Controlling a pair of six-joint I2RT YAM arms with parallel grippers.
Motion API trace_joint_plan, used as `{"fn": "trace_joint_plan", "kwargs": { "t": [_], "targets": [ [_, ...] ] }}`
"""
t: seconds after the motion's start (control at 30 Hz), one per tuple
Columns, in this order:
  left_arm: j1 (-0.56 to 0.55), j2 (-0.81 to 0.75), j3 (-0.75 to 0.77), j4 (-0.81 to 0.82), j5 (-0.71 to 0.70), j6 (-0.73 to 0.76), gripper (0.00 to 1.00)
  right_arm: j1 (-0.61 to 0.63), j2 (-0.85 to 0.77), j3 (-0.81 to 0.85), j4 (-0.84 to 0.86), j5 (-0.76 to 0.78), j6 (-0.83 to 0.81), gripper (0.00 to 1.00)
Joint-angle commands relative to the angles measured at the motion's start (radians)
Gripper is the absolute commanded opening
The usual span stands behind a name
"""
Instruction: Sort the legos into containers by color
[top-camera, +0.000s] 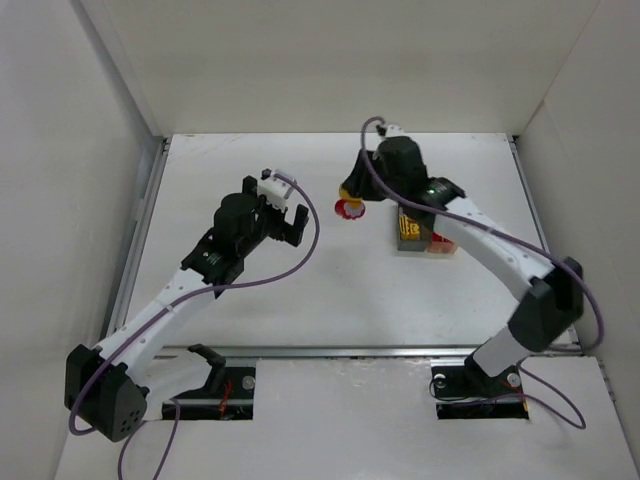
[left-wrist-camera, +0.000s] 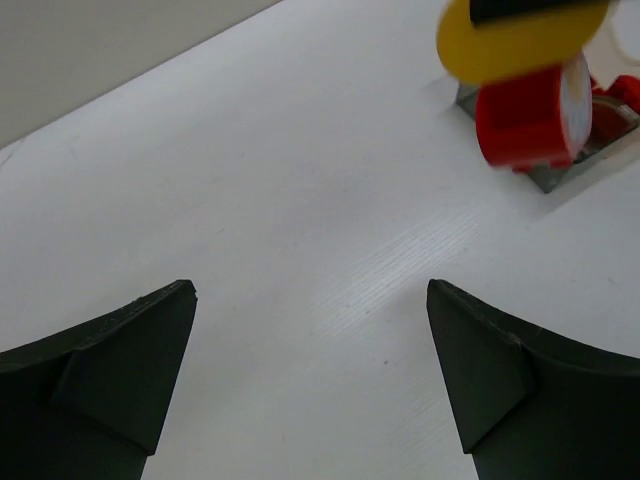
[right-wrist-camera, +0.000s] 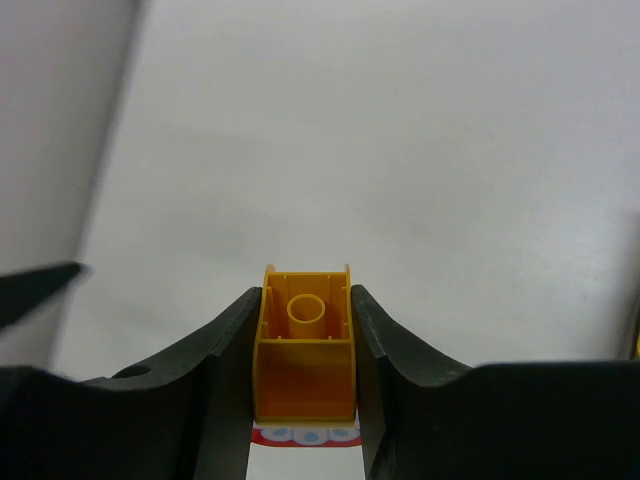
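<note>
- Right tool (right-wrist-camera: 305, 310) sits closest to the lens, clenched on a yellow brick (right-wrist-camera: 305, 370) by its two side walls. The brick's hollow side, with the round tube, is in view.
- Just under that brick peeps a red piece (right-wrist-camera: 300, 434) with pale dots. I cannot tell whether it is stuck to the yellow one or only sits behind it.
- Seen from above, the load hangs over the worktop (top-camera: 330, 300), just left of the boxes (top-camera: 408, 232) and not over them. The right arm (top-camera: 490, 240) covers part of the pair.
- Left tool (left-wrist-camera: 310, 285) is released, its fingers spread wide and holding nothing, high over the worktop and apart from the boxes.
- Its camera catches red bricks (left-wrist-camera: 618, 95) lying in a grey-rimmed box at the edge of the view.
- If the red piece is stuck to the yellow brick, both would drop into one box and one colour would land wrong.
- Letting go here would put the brick on the worktop; I judge the tool must travel right first.
- The hold is on smooth plastic, so a knock against a box rim on the way down could twist the brick loose.
</note>
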Motion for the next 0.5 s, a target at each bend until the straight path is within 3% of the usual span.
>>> {"fn": "trace_joint_plan", "kwargs": {
  "t": [0.0,0.17,0.47],
  "targets": [
    [-0.017,-0.037,0.076,0.102,0.178,0.056,1.0,0.03,-0.158,-0.041,0.263,0.151,0.13,0.0],
    [-0.046,-0.046,0.113,0.179,0.358,0.093,1.0,0.081,-0.189,-0.016,0.264,0.254,0.17,0.0],
    [-0.064,0.016,0.188,0.239,0.422,-0.002,1.0,0.144,-0.221,-0.038,0.264,0.357,0.179,0.0]
  ]
}}
